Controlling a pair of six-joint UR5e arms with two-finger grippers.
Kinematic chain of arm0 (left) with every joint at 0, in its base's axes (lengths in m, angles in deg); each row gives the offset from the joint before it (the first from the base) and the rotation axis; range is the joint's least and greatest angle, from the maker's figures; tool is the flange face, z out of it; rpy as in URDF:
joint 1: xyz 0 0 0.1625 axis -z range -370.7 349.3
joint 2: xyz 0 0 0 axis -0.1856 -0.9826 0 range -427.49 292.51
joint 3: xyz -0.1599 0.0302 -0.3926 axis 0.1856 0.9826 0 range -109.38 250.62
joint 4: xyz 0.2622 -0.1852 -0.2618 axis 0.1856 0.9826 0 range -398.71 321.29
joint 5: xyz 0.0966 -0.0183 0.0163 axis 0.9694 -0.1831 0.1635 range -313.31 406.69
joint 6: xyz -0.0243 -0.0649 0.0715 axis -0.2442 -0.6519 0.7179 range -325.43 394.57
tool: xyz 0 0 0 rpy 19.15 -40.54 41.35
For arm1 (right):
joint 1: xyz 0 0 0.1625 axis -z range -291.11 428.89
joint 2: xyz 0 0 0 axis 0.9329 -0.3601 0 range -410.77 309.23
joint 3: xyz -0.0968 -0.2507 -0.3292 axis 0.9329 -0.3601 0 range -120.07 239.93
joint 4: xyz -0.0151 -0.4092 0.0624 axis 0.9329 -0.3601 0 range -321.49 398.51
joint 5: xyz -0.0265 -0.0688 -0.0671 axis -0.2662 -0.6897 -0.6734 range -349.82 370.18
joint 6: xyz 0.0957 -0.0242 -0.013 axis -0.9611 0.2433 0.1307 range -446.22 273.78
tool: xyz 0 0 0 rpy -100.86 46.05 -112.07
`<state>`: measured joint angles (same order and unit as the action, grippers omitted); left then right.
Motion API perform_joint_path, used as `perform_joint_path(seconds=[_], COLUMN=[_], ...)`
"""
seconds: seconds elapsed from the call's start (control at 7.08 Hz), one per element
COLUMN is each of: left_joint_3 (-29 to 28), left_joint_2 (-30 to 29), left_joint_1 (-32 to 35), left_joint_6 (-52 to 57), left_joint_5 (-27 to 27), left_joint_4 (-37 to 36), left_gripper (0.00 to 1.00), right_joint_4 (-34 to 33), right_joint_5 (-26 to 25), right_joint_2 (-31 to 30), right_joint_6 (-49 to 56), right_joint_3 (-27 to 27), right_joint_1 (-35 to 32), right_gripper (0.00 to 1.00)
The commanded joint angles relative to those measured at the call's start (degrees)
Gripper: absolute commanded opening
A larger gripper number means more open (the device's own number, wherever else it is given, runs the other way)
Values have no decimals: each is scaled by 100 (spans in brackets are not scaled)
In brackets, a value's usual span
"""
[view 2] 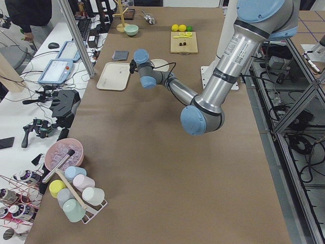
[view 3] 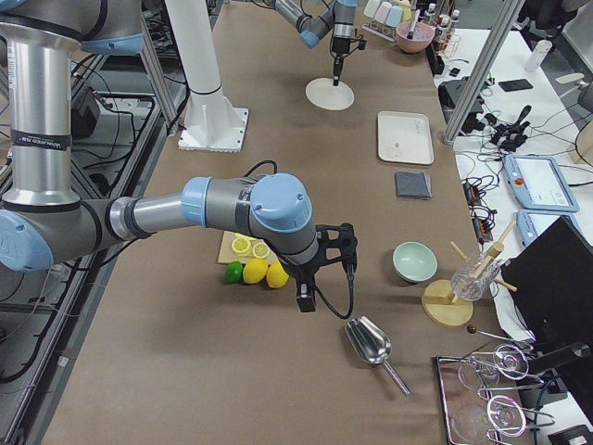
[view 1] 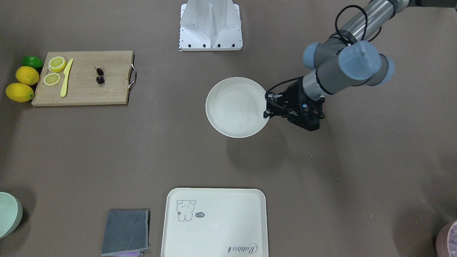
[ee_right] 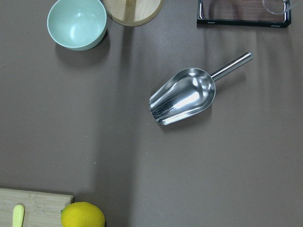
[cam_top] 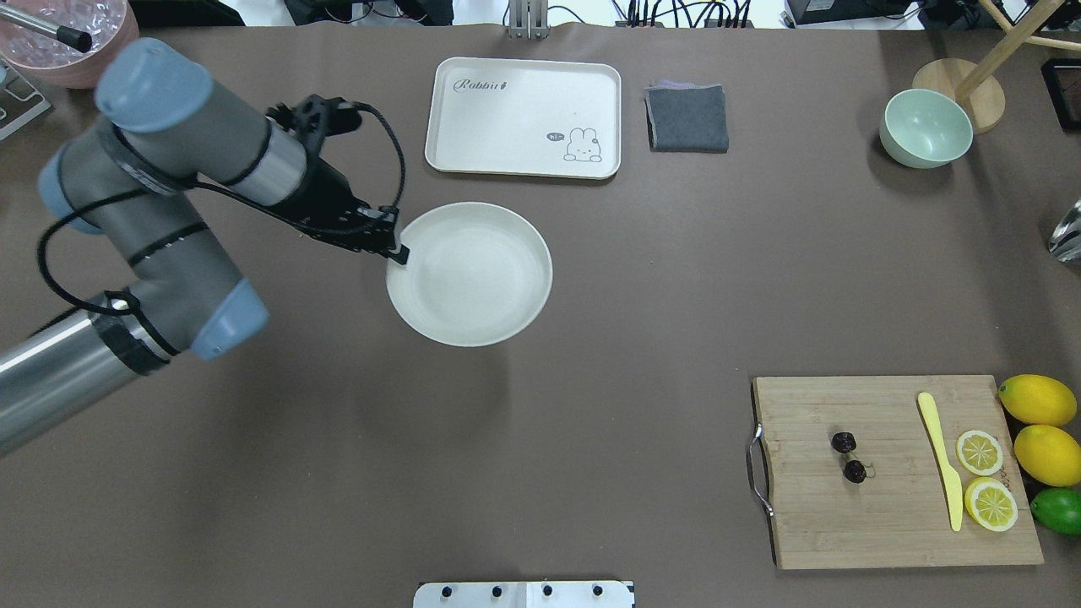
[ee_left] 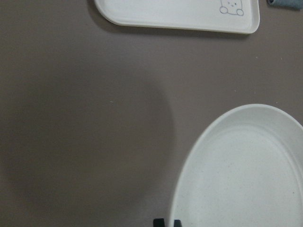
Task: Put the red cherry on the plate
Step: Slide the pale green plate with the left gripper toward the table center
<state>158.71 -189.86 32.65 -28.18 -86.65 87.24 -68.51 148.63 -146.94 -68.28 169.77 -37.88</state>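
Starting at the overhead view's left, the left gripper (cam_top: 397, 252) has its fingers pinched on the left rim of the plate (cam_top: 473, 279). A round shadow thrown well to one side suggests the plate is held clear of the table rather than resting on it. Further right, well apart from the plate, two dark red cherries lie untouched on the wooden cutting board (cam_top: 895, 523), left of the yellow knife (cam_top: 940, 456). By my judgement the main work is not yet done: the plate is empty, and the cherries have to be picked up and set in it. The right gripper (view 3: 304, 298) shows only in the exterior right view, hanging near the lemons (view 3: 263, 273), and I cannot tell there whether it is spread or closed. Its wrist camera shows no fingers, but it does show a metal scoop (ee_right: 182, 97) that the front-facing view misses. The left wrist camera shows the fingertips (ee_left: 159, 221) close together at the plate's edge.
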Motion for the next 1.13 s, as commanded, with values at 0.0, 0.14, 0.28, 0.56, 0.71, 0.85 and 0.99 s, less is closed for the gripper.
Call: perform_joint_path(seconds=[0.0,0.14,0.28,0.56,0.71,0.85,0.99], left_joint_3=[-28,-185,-221,-536,-834,-1115,-1222], left_joint_2=[-288,-323,-341,-411,-524,-543,-569], left_joint_1=[-484,-511,-511,-511,-598,-643,-652], left_joint_6=[-27,16,43,482,491,483,491], left_joint_5=[388,396,449,641,764,835,853], left_joint_4=[-246,-229,-202,-176,42,436,500], left_gripper=[0,0,0,0,0,0,0], right_joint_4=[-3,-3,-3,-3,-3,-3,-3], right_joint_5=[-2,15,59,68,68,68,68], right_joint_2=[-103,-200,-262,-359,-359,-385,-525], right_joint_6=[-10,-10,-10,-10,-10,-1,-9], right_joint_3=[3,46,90,135,126,152,248], right_joint_1=[-114,-211,-238,-317,-370,-440,-466], right_gripper=[100,100,100,100,100,100,100])
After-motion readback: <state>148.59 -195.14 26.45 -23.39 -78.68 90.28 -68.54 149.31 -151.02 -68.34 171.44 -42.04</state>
